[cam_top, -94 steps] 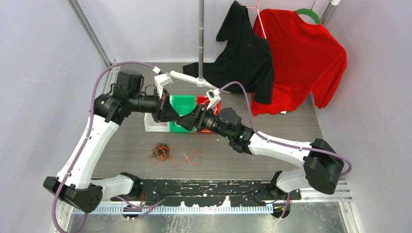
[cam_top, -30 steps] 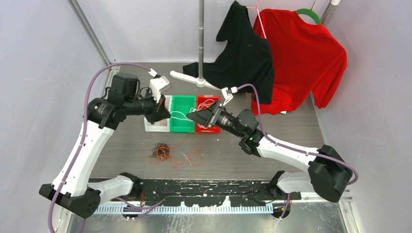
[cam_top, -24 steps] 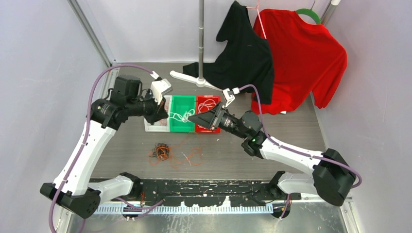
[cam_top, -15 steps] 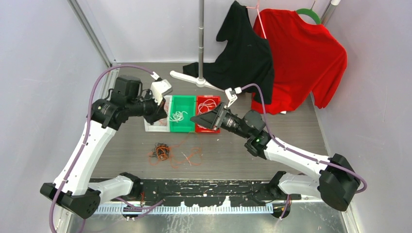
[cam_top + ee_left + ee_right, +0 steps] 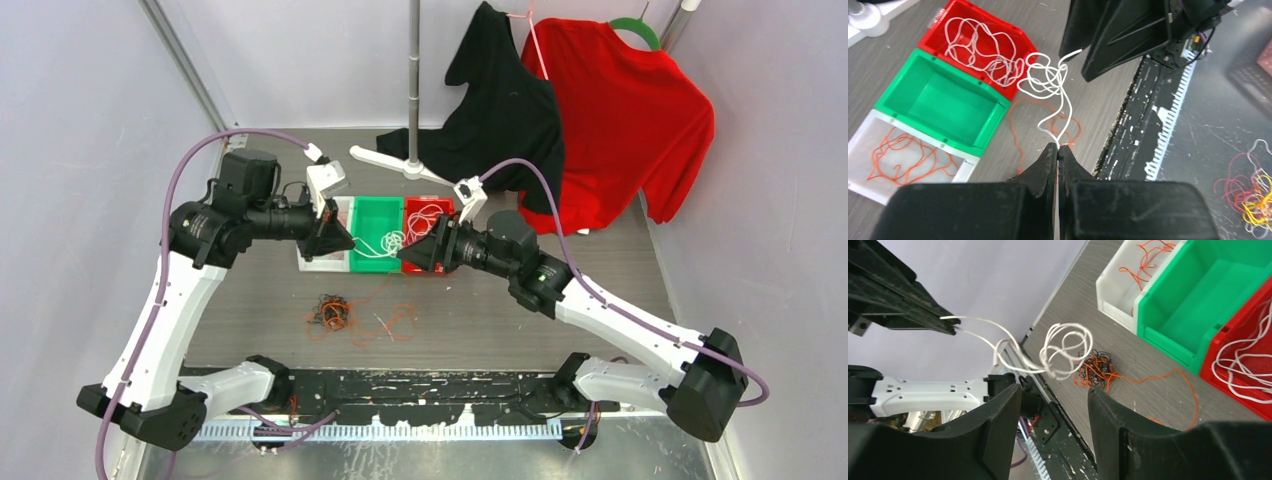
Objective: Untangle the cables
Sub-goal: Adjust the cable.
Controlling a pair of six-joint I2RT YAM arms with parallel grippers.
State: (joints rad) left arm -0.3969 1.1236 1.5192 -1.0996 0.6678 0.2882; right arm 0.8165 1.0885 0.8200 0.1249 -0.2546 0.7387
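Grey tabletop, from the left: the left gripper is pinched shut on one end of a looped white cable hanging above the bins. White bin holds an orange-red cable, green bin nothing, red bin a white coil; the right gripper stands jaws apart, gripping nothing. Judged partly done: a black-and-orange tangle lies unsorted in front of the bins.

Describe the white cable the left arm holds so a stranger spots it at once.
Start at the row of white, green and red plastic bins. Just beside them the left gripper's shut fingers pinch a thin, looped white cable. Unlike the white cable lying in the red bin, this one hangs in the air.
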